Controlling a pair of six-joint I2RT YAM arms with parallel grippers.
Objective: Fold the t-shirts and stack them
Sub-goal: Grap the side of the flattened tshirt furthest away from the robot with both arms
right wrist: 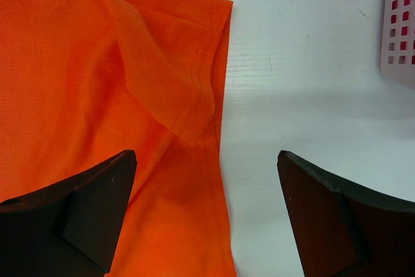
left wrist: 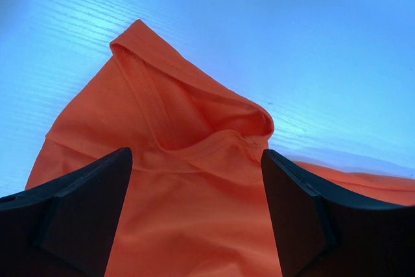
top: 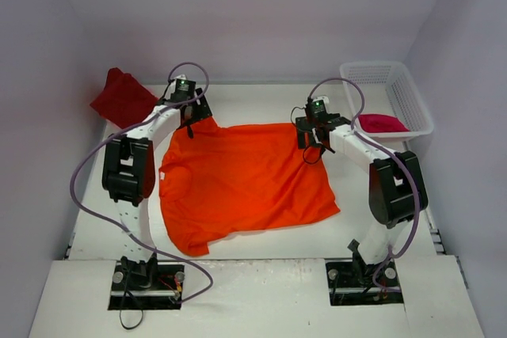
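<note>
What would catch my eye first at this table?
The orange t-shirt spread across the middle, with the left gripper and right gripper open at its far corners. A dark red t-shirt lies folded far left, and a crimson-pink t-shirt sits in the white basket far right.

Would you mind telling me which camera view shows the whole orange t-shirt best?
The top external view: the orange t-shirt lies spread out, almost wholly visible. The left wrist view shows only a puckered hemmed corner; the right wrist view only a hemmed edge.

There are three t-shirts: one orange t-shirt, one dark red t-shirt and one crimson-pink t-shirt. There is one white mesh basket.
</note>
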